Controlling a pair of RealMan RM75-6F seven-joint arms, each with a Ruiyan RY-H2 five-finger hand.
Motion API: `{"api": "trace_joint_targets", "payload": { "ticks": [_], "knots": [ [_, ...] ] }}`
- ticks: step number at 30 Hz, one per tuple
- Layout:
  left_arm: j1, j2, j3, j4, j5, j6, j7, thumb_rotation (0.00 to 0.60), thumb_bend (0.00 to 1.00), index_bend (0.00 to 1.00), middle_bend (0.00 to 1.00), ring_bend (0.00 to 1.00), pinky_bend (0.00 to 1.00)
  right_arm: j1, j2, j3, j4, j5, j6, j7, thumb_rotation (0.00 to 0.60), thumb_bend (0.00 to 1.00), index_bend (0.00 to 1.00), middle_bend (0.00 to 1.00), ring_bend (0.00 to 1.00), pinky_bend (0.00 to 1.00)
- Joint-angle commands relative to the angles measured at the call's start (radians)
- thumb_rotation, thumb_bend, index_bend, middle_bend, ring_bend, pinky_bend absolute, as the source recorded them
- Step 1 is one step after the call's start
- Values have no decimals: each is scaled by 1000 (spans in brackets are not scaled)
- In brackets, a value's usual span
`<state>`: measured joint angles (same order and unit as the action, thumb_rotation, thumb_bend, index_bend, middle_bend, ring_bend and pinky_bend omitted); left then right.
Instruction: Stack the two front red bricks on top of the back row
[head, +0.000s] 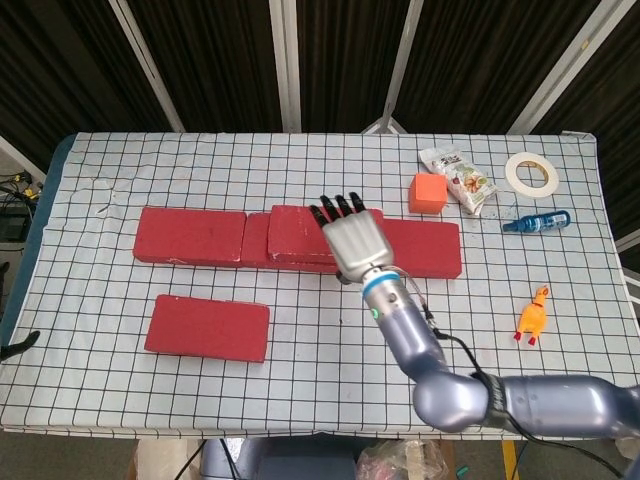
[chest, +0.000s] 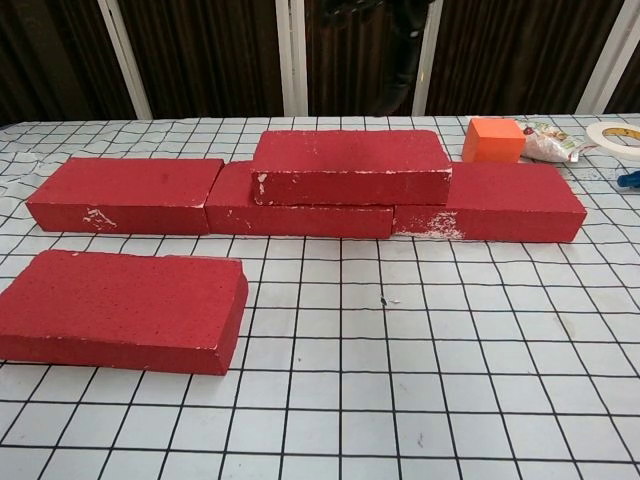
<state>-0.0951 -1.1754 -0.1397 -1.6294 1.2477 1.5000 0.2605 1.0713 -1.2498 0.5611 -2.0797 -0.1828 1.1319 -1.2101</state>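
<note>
One red brick (head: 297, 232) (chest: 350, 165) lies stacked on the back row, over the joint between the middle brick (chest: 300, 212) and the right brick (head: 425, 247) (chest: 500, 200). The left back brick (head: 190, 236) (chest: 125, 192) has nothing on it. A second red brick (head: 207, 327) (chest: 120, 308) lies alone at the front left. My right hand (head: 355, 240) hangs high above the stacked brick, fingers stretched out, holding nothing. In the chest view only its dark fingertips (chest: 397, 55) show at the top edge. The left hand's dark fingertips show at the left edge of the head view.
An orange cube (head: 427, 193) (chest: 493, 139) stands behind the right back brick. Further right lie a snack packet (head: 458, 178), a tape roll (head: 531, 172), a blue bottle (head: 536, 222) and a yellow rubber chicken (head: 531, 318). The checked cloth covers the table (head: 330, 330).
</note>
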Motion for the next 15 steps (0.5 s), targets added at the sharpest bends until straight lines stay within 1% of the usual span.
{"api": "trace_joint_targets", "payload": {
  "ticks": [1, 3, 4, 6, 9, 12, 15],
  "knots": [
    [2, 0, 17, -11, 32, 4, -5, 600, 65, 12, 0, 0, 101, -250, 190, -142, -176, -300, 83, 252, 600, 235, 0, 0, 0, 0],
    [5, 3, 26, -19, 49, 8, -9, 600, 56, 12, 0, 0, 100, -311, 218, -177, -177, -384, 98, 324, 600, 235, 0, 0, 0, 0],
    [8, 5, 33, -26, 62, 11, -12, 600, 48, 12, 0, 0, 100, -353, 235, -204, -172, -435, 106, 370, 600, 235, 0, 0, 0, 0],
    [13, 10, 43, -36, 82, 16, -21, 600, 26, 10, 0, 0, 100, -411, 258, -236, -159, -505, 112, 452, 600, 235, 0, 0, 0, 0],
    [21, 19, 61, -50, 119, 27, -37, 600, 12, 7, 0, 0, 100, -514, 295, -292, -129, -633, 121, 603, 600, 236, 0, 0, 0, 0],
    [26, 24, 73, -58, 145, 31, -47, 600, 6, 6, 0, 0, 100, -595, 330, -347, -114, -744, 132, 710, 600, 235, 0, 0, 0, 0],
    [28, 25, 81, -63, 161, 32, -58, 600, 6, 3, 0, 0, 100, -651, 353, -399, -108, -827, 139, 767, 600, 235, 0, 0, 0, 0]
  ]
}}
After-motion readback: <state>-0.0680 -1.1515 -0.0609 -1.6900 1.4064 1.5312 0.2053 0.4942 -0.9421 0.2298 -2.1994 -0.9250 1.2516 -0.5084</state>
